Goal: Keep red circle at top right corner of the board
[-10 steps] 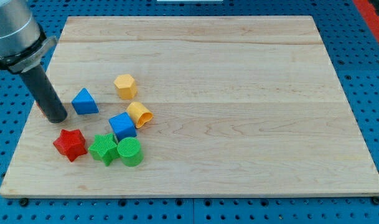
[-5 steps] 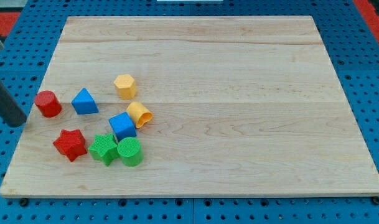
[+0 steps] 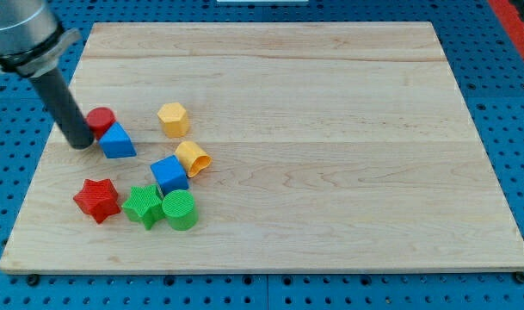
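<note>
The red circle (image 3: 101, 119) is a short red cylinder at the left side of the wooden board (image 3: 330, 129), touching the top of the blue triangle (image 3: 117, 141). My tip (image 3: 79, 143) rests on the board just left of the red circle and the blue triangle, against or very close to them. The board's top right corner (image 3: 429, 30) is far away across the view.
A yellow hexagon (image 3: 172, 119) lies right of the red circle. A yellow half-round block (image 3: 193, 158), a blue cube (image 3: 169, 175), a red star (image 3: 96, 200), a green star (image 3: 143, 205) and a green cylinder (image 3: 180, 210) cluster at the lower left.
The red circle has moved up and to the right, from left of the blue triangle to its top. My tip came back from the board's left edge to just left of it.
</note>
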